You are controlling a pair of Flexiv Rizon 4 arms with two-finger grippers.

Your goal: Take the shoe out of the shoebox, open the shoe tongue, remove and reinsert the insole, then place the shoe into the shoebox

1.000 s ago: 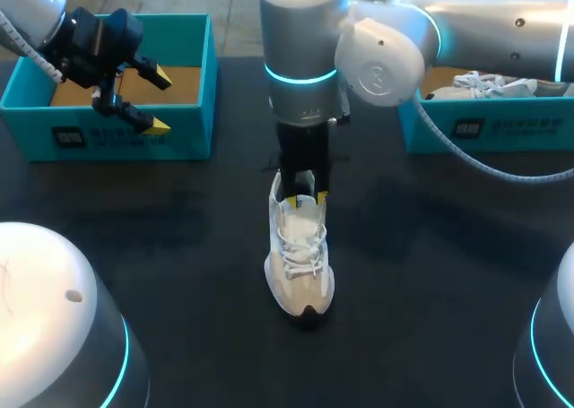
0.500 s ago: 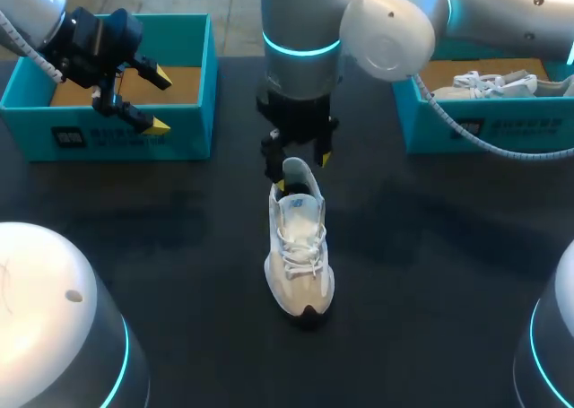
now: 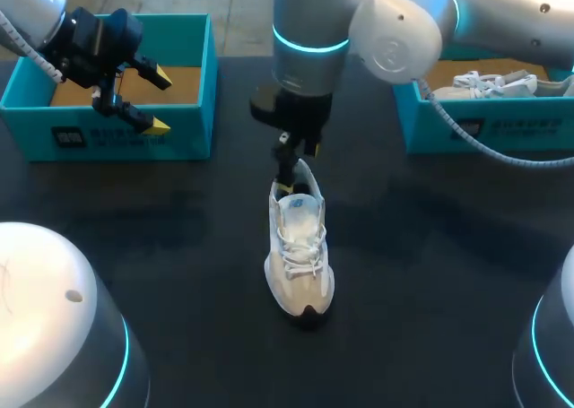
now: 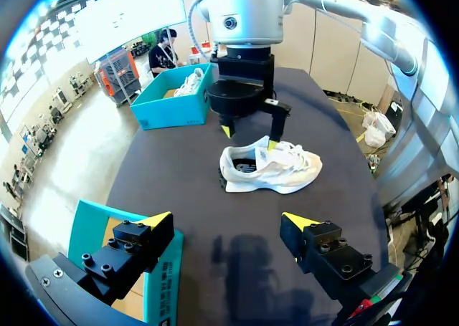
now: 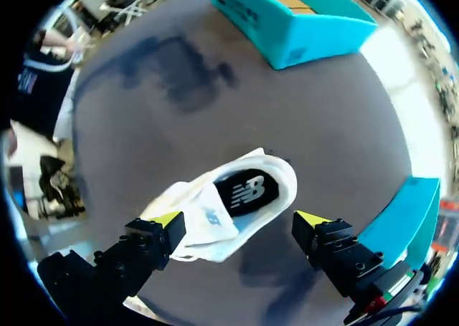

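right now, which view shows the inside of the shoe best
The right wrist view: it looks straight down into the shoe, so the dark insole shows through the opening. The head view shows mainly its laced top; the left wrist view shows the shoe side-on, with only a sliver of its inside.

The white laced shoe stands upright on its sole, well apart from the open teal shoebox.

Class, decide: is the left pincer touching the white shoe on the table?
Apart. The left wrist view shows bare table between the open left pincer and the shoe.
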